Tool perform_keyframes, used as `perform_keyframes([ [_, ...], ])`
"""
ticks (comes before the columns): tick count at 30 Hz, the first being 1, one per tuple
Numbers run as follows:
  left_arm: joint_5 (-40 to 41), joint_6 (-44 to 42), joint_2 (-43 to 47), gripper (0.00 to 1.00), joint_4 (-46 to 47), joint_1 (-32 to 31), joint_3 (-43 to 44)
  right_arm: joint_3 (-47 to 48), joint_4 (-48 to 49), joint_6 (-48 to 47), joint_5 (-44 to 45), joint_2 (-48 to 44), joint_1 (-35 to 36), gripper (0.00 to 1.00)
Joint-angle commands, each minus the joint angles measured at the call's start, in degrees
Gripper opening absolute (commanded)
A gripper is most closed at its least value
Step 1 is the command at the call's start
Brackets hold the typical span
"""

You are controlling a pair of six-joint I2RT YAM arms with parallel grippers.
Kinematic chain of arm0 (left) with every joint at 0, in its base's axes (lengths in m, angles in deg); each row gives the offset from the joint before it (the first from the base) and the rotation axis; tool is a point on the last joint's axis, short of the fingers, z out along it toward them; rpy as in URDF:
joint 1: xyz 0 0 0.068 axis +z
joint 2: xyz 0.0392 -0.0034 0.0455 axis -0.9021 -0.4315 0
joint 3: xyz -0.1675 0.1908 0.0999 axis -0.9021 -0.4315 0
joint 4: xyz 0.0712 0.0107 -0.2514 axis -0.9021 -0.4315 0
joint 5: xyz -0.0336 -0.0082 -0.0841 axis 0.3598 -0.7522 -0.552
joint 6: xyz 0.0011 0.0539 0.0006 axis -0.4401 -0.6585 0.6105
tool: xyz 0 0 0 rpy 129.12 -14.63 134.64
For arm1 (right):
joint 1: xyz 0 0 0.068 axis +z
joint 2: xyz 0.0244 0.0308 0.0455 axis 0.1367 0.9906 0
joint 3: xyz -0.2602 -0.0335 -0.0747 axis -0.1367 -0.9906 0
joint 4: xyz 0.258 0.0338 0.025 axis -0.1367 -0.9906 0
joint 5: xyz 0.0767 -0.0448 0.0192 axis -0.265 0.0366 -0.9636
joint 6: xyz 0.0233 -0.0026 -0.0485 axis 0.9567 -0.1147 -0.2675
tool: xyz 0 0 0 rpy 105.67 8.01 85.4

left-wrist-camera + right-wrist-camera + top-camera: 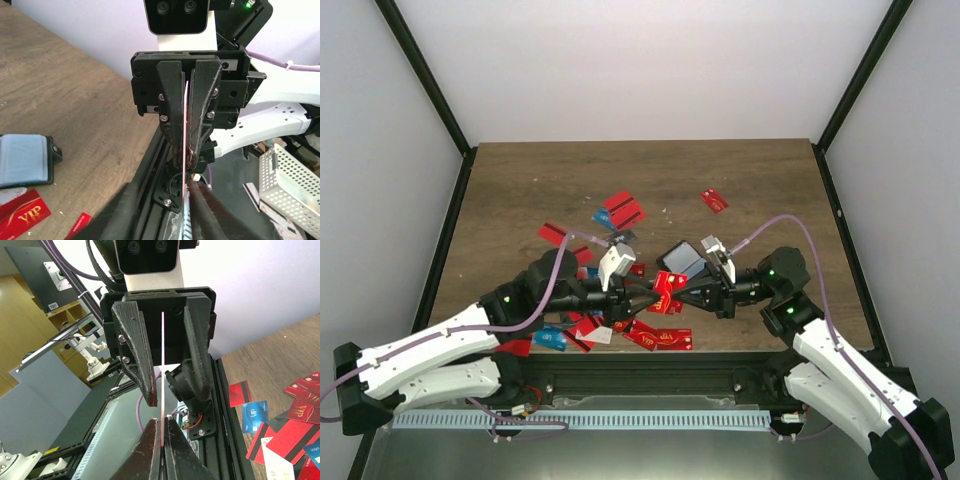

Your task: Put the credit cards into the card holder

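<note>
Your right claw (163,452) pinches a red credit card (163,355) edge-on, presumably so your left claw (169,390), jaws part-open either side of it, can regrip it for the open card holder (682,258) lying just far of them.

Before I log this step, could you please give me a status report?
Right gripper shut on a credit card, edge-on. Left gripper open around it. Card holder open on table among loose cards.
</note>
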State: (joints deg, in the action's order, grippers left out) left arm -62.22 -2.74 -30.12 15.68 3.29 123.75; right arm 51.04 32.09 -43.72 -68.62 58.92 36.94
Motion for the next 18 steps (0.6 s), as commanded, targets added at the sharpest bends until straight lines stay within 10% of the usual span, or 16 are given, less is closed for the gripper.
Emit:
perform_keyframes([
  [1, -2.44, 0.16, -1.33, 0.19, 2.69, 0.23, -0.03, 2.62, -1.76, -2.04, -1.23, 0.14, 0.36, 0.01],
  [5, -0.38, 0.17, -3.21, 0.04, 2.71, 0.23, 0.54, 3.85, -5.52, -3.98, 1.97, -0.10, 0.36, 0.06],
  [10, 9.66, -0.48, -5.95, 0.04, 0.71, 1.20, 2.31, 9.03, -27.18, -9.66, 26.72, 0.45, 0.36, 0.62],
  [14, 8.89, -1.55, -11.71, 0.04, 2.09, 5.78, 3.72, 9.14, -41.40, -1.06, 56.53, 2.37, 0.30, 0.68],
  [18, 2.91, -3.81, -20.77, 0.04, 5.20, 10.31, 6.37, 4.57, -44.18, 6.86, 62.57, 3.50, 0.28, 0.68],
])
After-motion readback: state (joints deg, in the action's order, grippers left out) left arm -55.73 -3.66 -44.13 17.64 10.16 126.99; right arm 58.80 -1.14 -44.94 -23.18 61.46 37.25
